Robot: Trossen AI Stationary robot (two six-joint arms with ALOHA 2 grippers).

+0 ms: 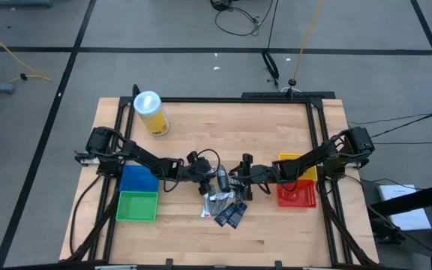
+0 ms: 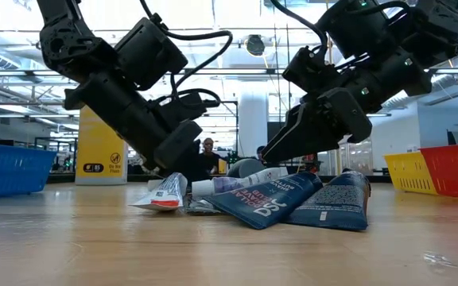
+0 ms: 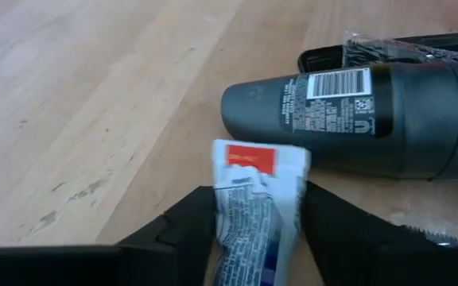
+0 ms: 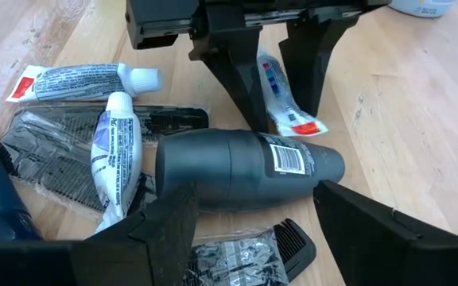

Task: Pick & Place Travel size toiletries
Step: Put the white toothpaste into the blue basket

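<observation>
The toiletries lie in a heap (image 1: 223, 201) at mid-table: a dark grey oval stick (image 4: 245, 171), two white tubes (image 4: 86, 79) (image 4: 114, 151), wrapped black combs (image 4: 62, 155) and dark blue packets (image 2: 269, 202) flat on the wood. My left gripper (image 3: 258, 192) (image 1: 203, 178) is at the heap's left side, closing on a third white tube (image 3: 253, 199). My right gripper (image 4: 253, 191) (image 1: 240, 180) is open at the heap's right side. Its fingers stand wide above and short of the grey stick without touching it. My left gripper has the white tube's body (image 3: 249, 226) between its two fingers. The flat crimped end with a red patch (image 3: 261, 159) sticks out past the fingertips. The fingers slant down from the table's left. The tube is tilted, its crimped end (image 2: 161, 200) down on the table.
Blue bin (image 1: 139, 180) and green bin (image 1: 137, 206) sit left of the heap. Yellow bin (image 1: 300, 166) and red bin (image 1: 295, 193) sit to its right. A yellow cylinder with white lid (image 1: 150, 112) lies near the far left corner. Bare wood lies along the near edge.
</observation>
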